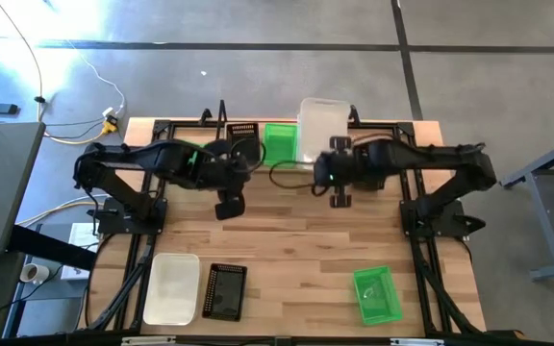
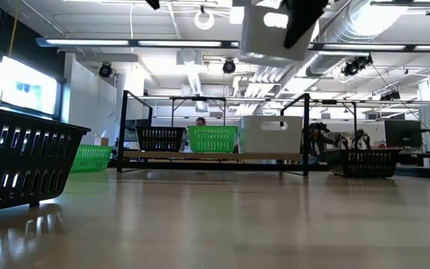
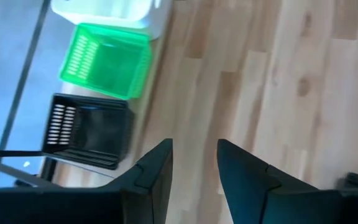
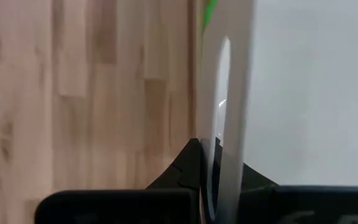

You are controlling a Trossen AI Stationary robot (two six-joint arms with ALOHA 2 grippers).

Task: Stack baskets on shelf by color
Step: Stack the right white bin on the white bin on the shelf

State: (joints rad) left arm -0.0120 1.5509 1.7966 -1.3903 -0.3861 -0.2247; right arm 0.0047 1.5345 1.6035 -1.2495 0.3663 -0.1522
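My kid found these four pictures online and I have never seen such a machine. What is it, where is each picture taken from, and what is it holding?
Two dark robot arms work at a wooden table. One picture looks straight down, one looks level across the tabletop, and two come from cameras on the arms' wrists. The right gripper pinches the wall of a white basket, held above the shelf at the table's far edge, where a black basket, a green basket and a white one already sit. The left gripper hangs open and empty beside them. Near the front lie another white basket, a black one and a green one.
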